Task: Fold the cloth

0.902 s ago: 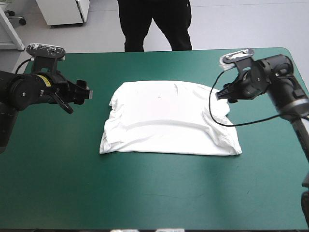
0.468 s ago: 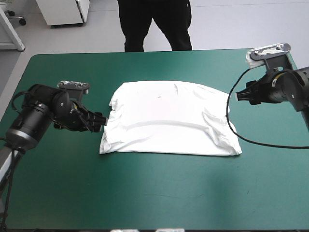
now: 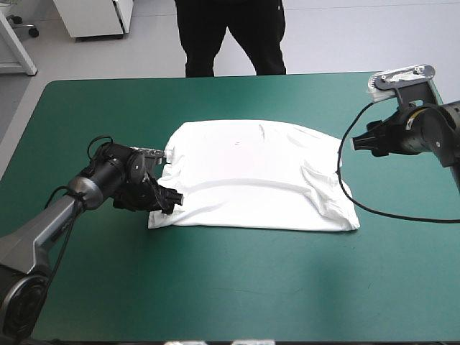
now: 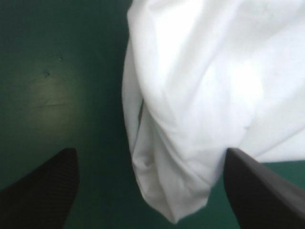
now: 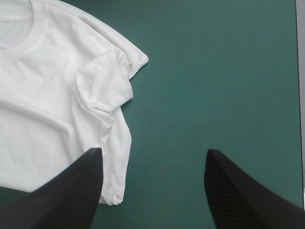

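The white T-shirt lies spread flat on the middle of the tabletop, on its teal-green cover. It forms a rough oblong with its long sides running across the table, and its right end is a little narrower than its left. Soft creases cross it, and the cloth bunches into ridges toward its right near corner. In the right wrist view the T-shirt shows its ribbed collar and a short sleeve folded back onto the body, with the sleeve's hem just past the side edge. The left gripper sits low at the T-shirt's left near corner, right against the edge of the cloth. In its own view the left gripper has its black fingers spread wide, with a rounded, doubled fold of the T-shirt reaching in between them. Neither finger is pressed on the fold, and bare cover shows beside it. The right gripper hangs just off the T-shirt's right edge, toward its far corner and apart from the cloth. Seen from its wrist, the right gripper has its fingers parted and holding nothing. One finger is over the T-shirt's side edge and the other is over bare cover.
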### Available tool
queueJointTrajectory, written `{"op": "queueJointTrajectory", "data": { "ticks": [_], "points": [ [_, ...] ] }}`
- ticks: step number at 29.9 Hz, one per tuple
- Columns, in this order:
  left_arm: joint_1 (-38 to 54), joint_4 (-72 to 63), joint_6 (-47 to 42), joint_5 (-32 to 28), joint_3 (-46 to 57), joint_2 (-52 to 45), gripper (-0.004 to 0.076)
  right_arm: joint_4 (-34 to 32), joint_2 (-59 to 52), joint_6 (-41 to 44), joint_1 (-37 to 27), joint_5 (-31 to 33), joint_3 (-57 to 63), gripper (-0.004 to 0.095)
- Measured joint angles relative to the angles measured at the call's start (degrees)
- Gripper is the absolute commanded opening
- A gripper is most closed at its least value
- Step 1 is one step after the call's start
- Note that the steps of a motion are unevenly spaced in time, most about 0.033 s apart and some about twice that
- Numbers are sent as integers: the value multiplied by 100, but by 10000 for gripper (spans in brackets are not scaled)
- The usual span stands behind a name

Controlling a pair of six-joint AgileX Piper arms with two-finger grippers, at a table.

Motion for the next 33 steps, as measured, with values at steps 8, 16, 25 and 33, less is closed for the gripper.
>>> {"op": "queueJointTrajectory", "data": {
  "ticks": [8,16,25,33],
  "points": [
    [0,-169,23,-47,-42,698,580,192,-37,7,0,-15,182,589],
    [0,-508,108,-20,-92,853,206,278,-374,-47,0,-417,1763,589],
    [-23,-896,246,-110,-92,883,-9,581,-399,-131,0,-1439,3397,641],
    [-23,-896,305,-110,-92,883,-9,831,85,-59,0,-2167,4019,654]
  ]
}}
